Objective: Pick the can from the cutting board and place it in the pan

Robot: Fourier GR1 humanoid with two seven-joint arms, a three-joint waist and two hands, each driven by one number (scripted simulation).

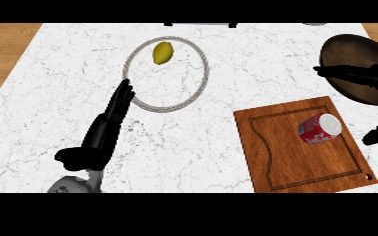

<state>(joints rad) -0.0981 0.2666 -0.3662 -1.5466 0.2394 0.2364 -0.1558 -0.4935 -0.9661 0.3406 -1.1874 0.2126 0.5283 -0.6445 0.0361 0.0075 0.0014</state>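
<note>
Fingers (pixel 118 102) of left hand (pixel 103 130) straight, holding nothing, tips just by the plate's (pixel 201 80) rim. Right hand (pixel 369 136) barely shows at right edge, can't tell its fingers. Can (pixel 319 129) stands upright on board (pixel 280 150), near right hand. Further back: lemon (pixel 162 52) on plate; pan (pixel 351 55) at far right, well apart from can.

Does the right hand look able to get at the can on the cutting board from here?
Probably yes. The can stands upright on the cutting board, uncovered, and the right hand shows at the view's right edge beside it.
</note>
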